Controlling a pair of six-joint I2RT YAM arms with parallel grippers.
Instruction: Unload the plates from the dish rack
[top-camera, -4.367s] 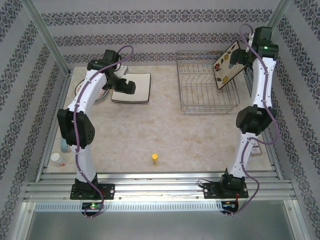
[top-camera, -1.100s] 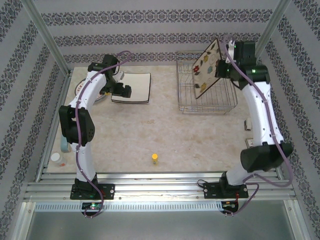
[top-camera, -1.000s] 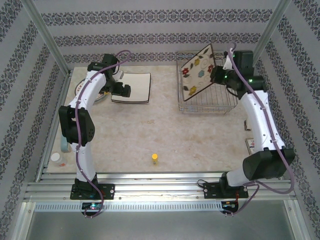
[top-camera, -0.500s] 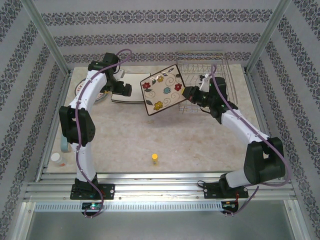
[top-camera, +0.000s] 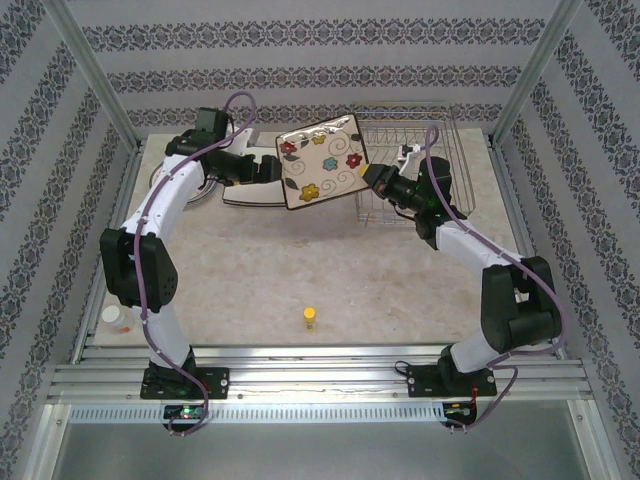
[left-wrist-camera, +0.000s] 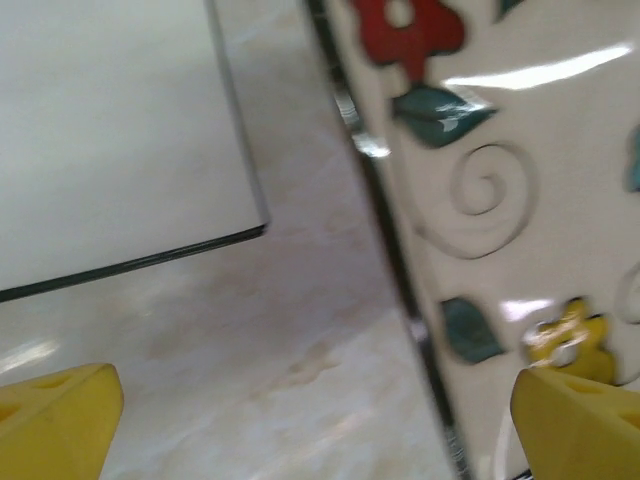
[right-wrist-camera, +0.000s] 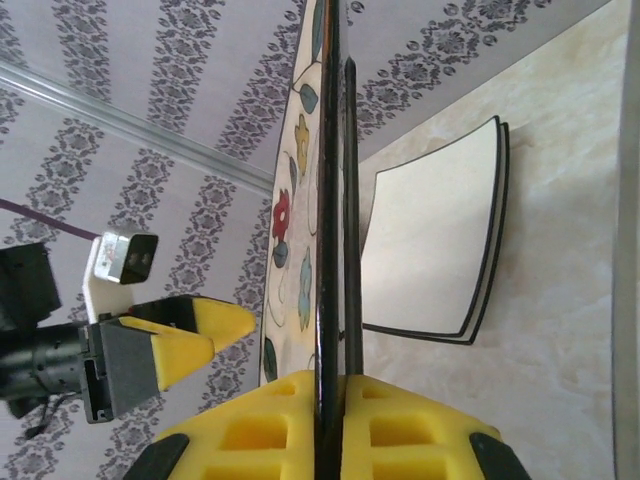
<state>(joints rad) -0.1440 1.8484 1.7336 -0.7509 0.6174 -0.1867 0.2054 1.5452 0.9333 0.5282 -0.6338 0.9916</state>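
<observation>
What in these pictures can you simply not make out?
- Top view: the small yellow object is too small to identify.
- Top view: part of the left side of the dish rack is hidden behind the flowered plate and the right gripper.
- Left wrist view: the flowered plate is blurred and cut off at the right edge.

The dish rack stands by the table's far edge, right of centre. Just left of it a square plate hangs tilted above the surface, its right edge in the right gripper and the left gripper at its left edge. Below its left side, stacked plates lie flat near the far edge. A small bottle stands centrally toward the near edge, and a jar sits at the near left corner.
</observation>
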